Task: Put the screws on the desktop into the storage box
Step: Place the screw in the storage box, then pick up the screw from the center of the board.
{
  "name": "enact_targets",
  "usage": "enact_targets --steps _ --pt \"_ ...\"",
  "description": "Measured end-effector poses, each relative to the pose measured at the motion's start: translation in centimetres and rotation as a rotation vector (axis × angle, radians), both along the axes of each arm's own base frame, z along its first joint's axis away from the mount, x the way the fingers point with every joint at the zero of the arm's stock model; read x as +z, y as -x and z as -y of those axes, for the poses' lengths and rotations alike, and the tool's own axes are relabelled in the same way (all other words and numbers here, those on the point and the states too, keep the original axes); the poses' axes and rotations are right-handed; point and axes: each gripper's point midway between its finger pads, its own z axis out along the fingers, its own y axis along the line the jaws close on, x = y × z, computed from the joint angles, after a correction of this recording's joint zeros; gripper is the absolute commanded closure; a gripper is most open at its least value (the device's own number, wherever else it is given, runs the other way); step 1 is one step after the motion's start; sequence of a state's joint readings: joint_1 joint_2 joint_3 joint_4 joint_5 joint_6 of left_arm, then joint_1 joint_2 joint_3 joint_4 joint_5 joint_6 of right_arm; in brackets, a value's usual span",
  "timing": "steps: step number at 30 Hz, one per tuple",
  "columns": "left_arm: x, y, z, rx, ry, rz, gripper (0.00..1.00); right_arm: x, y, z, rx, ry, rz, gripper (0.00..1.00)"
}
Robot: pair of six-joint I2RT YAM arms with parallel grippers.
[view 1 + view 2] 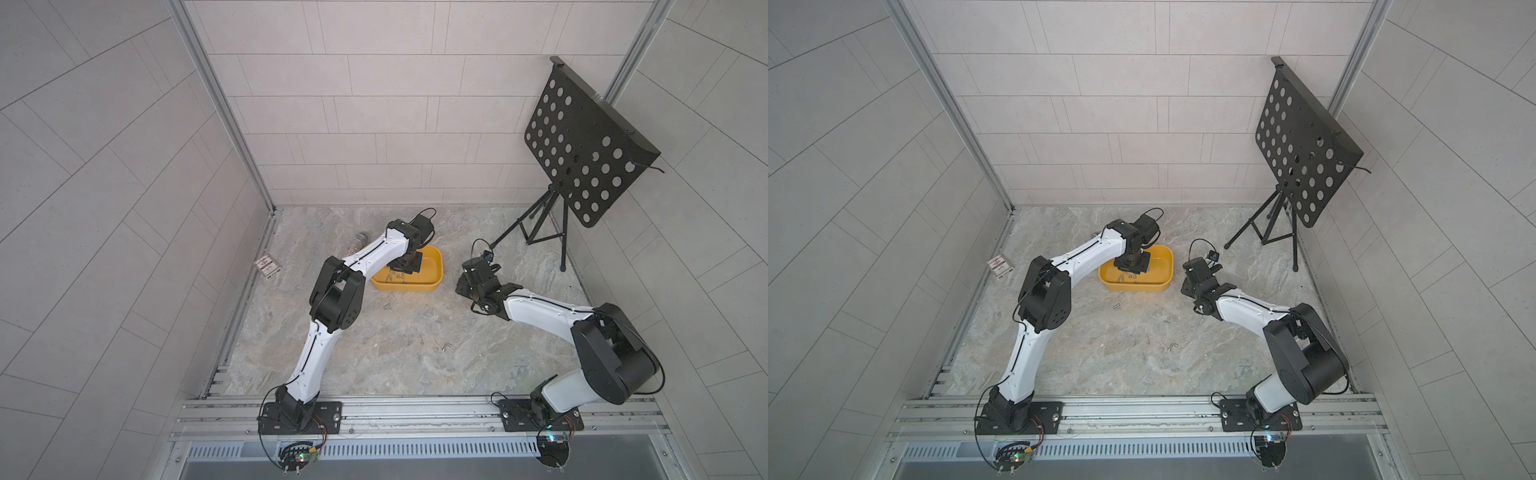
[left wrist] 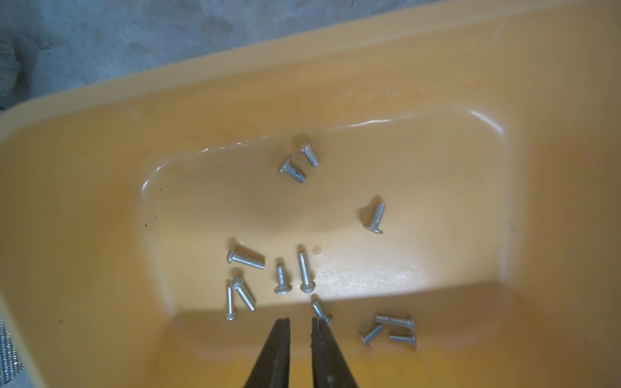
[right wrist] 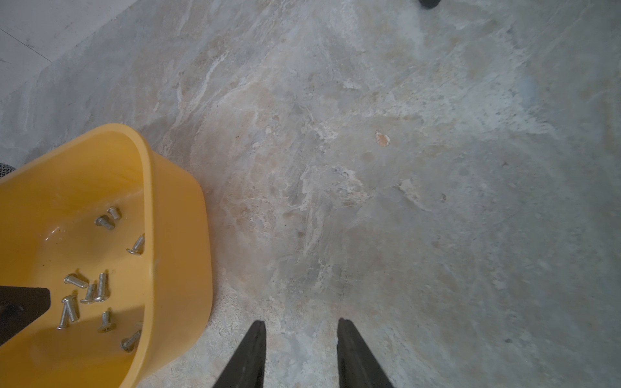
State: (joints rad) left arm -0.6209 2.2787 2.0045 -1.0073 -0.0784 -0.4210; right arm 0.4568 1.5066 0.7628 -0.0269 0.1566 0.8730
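1. Plenty of open floor here: the desktop [image 1: 374, 361] is wide and mostly bare between the two arms. Walls close three sides, and a black music stand [image 1: 582, 141] fills the far right corner.
2. A few loose screws [image 1: 1116, 306] lie scattered on the desktop in front of the storage box [image 1: 411, 288], which sits toward the far middle.
3. The box is shallow and yellow with rounded corners. About a dozen silver screws lie flat on its floor.
4. The left arm stretches over the box, wrist pointing down. The left gripper [image 2: 300, 320] hangs inside it, jaws a narrow slit apart with nothing between them, and one screw lies just beside a tip.
5. The right arm crouches low. The right gripper [image 3: 301, 321] hovers over bare desktop just beside the box's outer wall, parted wider and empty.
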Motion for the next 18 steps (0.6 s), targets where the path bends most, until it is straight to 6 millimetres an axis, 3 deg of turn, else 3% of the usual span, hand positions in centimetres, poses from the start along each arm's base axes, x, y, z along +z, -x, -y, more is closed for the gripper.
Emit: enact_targets --steps 7,11,14,18 --pt "-0.1 0.0 0.0 -0.001 0.005 -0.006 0.79 -0.2 0.0 -0.1 0.002 0.000 -0.006 0.60" --pt "0.2 0.0 -0.2 0.001 0.003 0.000 0.71 -0.2 0.0 -0.1 0.003 -0.001 -0.006 0.60" --pt "1.8 0.6 -1.2 0.008 -0.001 0.021 0.63 -0.2 0.1 -0.2 0.009 -0.007 -0.009 0.60" --pt "6.9 2.4 -3.5 0.026 0.031 0.097 0.54 -0.2 0.2 -0.8 0.031 -0.031 -0.017 0.60"
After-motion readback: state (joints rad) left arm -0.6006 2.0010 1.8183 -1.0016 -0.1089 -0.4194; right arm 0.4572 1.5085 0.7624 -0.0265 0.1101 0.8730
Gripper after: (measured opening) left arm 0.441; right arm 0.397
